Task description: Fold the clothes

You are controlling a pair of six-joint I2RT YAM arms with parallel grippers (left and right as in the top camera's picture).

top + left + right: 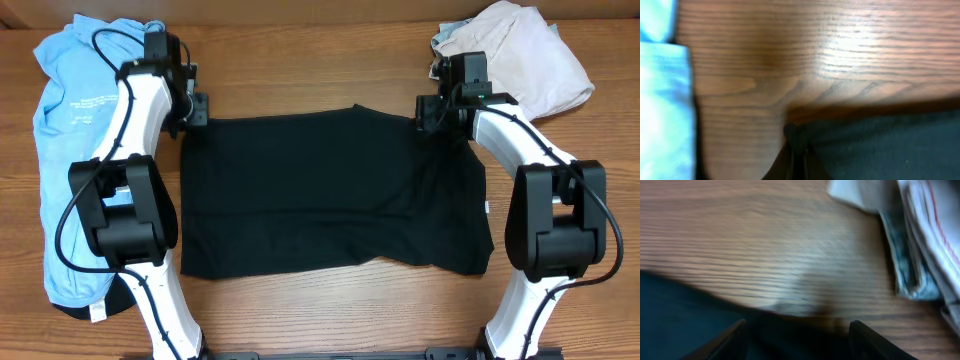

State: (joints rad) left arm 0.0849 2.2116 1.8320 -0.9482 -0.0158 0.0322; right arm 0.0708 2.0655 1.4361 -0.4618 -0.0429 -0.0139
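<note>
A large black garment lies spread flat on the middle of the wooden table. My left gripper is at its far left corner. In the left wrist view the gripper is shut on the edge of the black fabric. My right gripper is at the far right corner. In the right wrist view its jaws stand wide open, with black cloth lying between and under them.
A light blue printed T-shirt lies along the left side, close beside the left arm. A heap of beige and cream clothes sits at the far right corner, just past the right gripper. Both arm bases stand at the near edge.
</note>
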